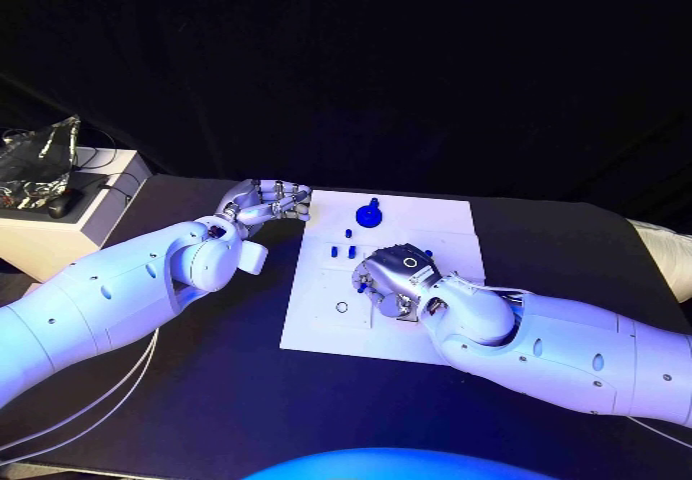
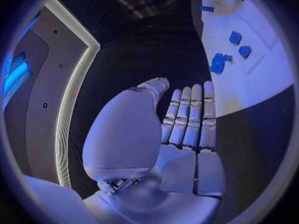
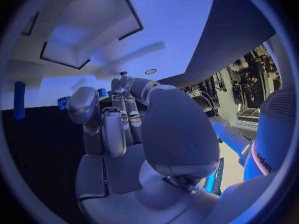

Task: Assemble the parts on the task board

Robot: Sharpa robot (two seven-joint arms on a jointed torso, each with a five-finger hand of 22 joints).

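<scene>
The right hand (image 1: pixel 392 280) lies over the middle of the task board (image 1: pixel 325 330), its back turned up toward the head camera and its fingers curled down toward the plate; in the right wrist view the fingers (image 3: pixel 115 119) stand close together and bent, and whether they hold anything I cannot tell, since the fingertips are hidden. A small blue part (image 1: pixel 361 287) shows just at the edge of that hand, touching or nearly touching it; which, I cannot tell. Near that hand, toward the robot, a small ring (image 1: pixel 342 307) lies on the white plate.

The left hand (image 1: pixel 267 203) hangs at the board's far left corner, just off its edge over the black table (image 1: pixel 216 400); in the left wrist view its fingers (image 2: pixel 190 117) are straight and laid side by side, the palm bare, nothing in its grasp.

Farther out on the board, a larger blue part (image 1: pixel 369 213) with a round body sits near the far edge; the left wrist view shows it too (image 2: pixel 219 63); between it and the right hand a few small blue pieces (image 1: pixel 345 249) lie apart from one another. At the table's far left stands a white box (image 1: pixel 65 230) with dark gear on top.
</scene>
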